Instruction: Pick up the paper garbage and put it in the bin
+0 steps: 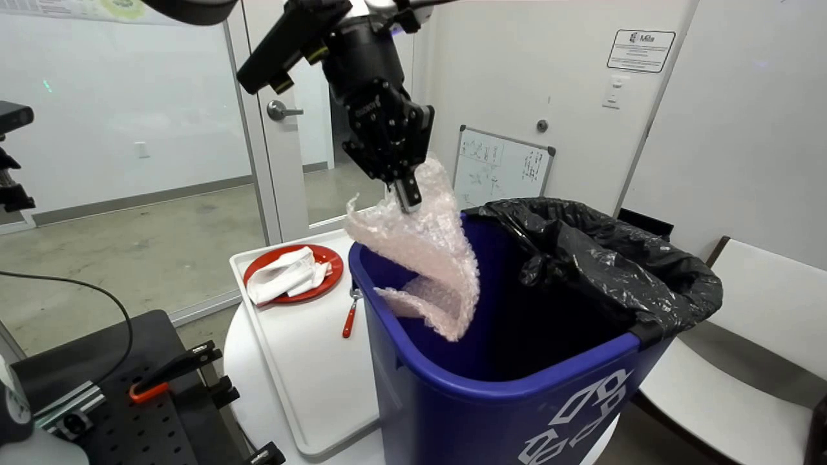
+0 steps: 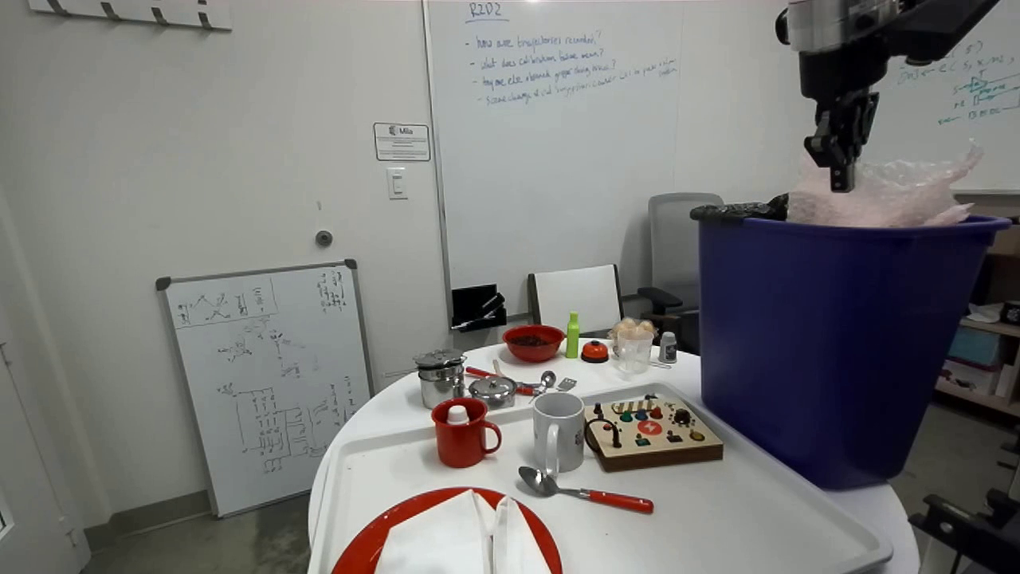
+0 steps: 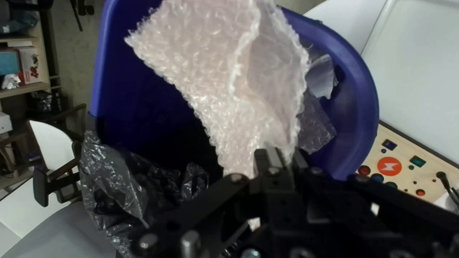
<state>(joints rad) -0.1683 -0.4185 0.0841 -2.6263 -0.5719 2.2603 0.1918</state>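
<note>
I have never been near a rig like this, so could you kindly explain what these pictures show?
The machine is a robot arm, ending in a two-fingered gripper. Two pictures come from cameras outside the robot that look from different places; the third comes from a camera on its wrist, looking past the gripper into the blue bin.

The gripper appears to pinch a curled sheet of pinkish bubble wrap, part of which hangs inside the bin's mouth. A black liner covers part of the rim.

A white tray sits on the white table. On the tray, seen in an exterior view, are a red plate with a white napkin, a red mug, a pale mug, a red-handled spoon and a button board.
</note>
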